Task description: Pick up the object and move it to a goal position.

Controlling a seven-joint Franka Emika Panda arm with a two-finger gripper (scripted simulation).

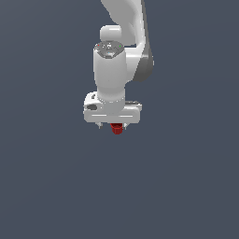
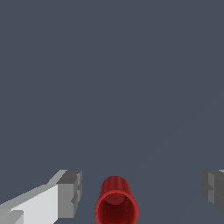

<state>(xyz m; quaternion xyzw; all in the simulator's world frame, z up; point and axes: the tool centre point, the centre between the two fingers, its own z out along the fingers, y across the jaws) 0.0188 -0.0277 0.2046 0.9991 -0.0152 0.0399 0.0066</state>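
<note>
Approach still under way; grasp not yet made.
Gripper [image 2: 142,192] stands spread, both fingers [image 2: 70,192] clear of the object [image 2: 116,203], which sits between them, nearer one finger, directly under the white hand. Judged next: centre over it, close on it, then lift toward the goal, which is unseen.

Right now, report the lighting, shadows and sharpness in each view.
Exterior view: flat, even light, no cast shadows, mild shading on the gripper. Wrist view: the red object is sharp with a darker hollow; the fingers look blocky; no glare.
</note>
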